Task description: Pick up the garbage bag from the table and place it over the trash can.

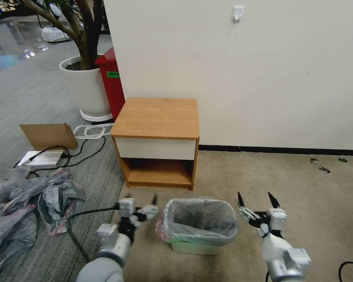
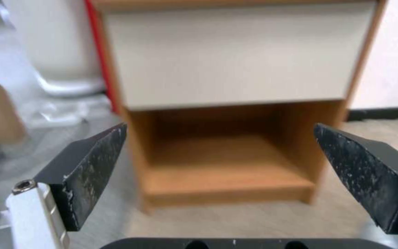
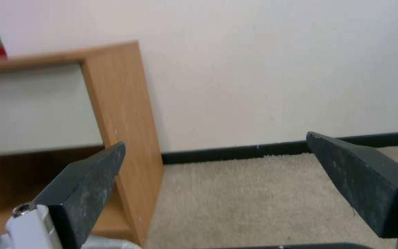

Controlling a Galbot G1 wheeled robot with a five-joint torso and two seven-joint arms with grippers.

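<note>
The garbage bag (image 1: 200, 219), thin grey plastic with a pink-red band at its left edge, lines the trash can (image 1: 194, 247) and is folded over its rim. The pale green can stands on the carpet in front of the table (image 1: 157, 117), whose top is bare. My left gripper (image 1: 142, 197) is open just left of the can, holding nothing. My right gripper (image 1: 255, 196) is open just right of it, also holding nothing. The left wrist view looks between the open left gripper (image 2: 219, 126) at the table's drawer front (image 2: 236, 55). The right gripper (image 3: 216, 138) faces the table's side (image 3: 121, 103) and the wall.
A heap of grey plastic sheeting (image 1: 23, 207) lies on the floor at the left, with black cables, a power strip (image 1: 41, 158) and a cardboard piece (image 1: 49, 135) behind it. A red bin (image 1: 111, 86) and a white plant pot (image 1: 86, 88) stand left of the table. Open carpet lies to the right.
</note>
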